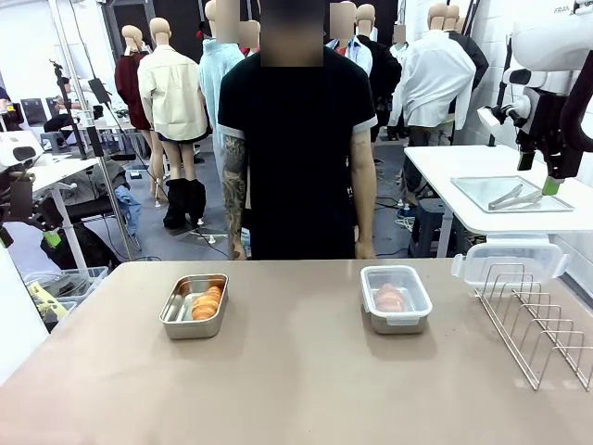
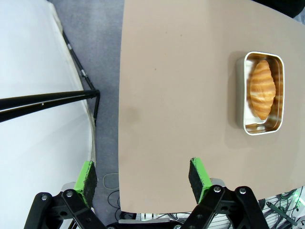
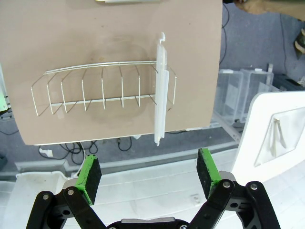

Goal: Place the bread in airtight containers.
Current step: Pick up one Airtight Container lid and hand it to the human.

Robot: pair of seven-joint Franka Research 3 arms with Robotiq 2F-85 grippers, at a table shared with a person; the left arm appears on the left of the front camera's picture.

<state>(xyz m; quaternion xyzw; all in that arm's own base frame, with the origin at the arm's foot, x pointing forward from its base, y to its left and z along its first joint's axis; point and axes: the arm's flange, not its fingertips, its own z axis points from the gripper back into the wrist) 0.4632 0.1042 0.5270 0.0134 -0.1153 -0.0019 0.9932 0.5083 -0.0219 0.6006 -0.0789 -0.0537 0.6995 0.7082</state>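
An open steel airtight container (image 1: 193, 320) sits left of centre on the table with one golden bread roll (image 1: 208, 302) inside. The left wrist view shows that pan (image 2: 241, 90) and its bread (image 2: 262, 88) from above. A second container (image 1: 396, 320) at right of centre has its clear lid on and a bread roll (image 1: 389, 298) inside. My left gripper (image 2: 143, 174) is open and empty, high over the table's left edge, far from the pan. Open and empty too, my right gripper (image 3: 150, 171) hangs raised beyond the table's right end (image 1: 542, 176).
A wire rack (image 1: 542, 320) stands at the table's right end with a loose clear lid (image 1: 512, 259) leaning upright in it; the right wrist view shows the rack (image 3: 102, 88) and lid (image 3: 161, 90). A person stands at the far edge, hands down.
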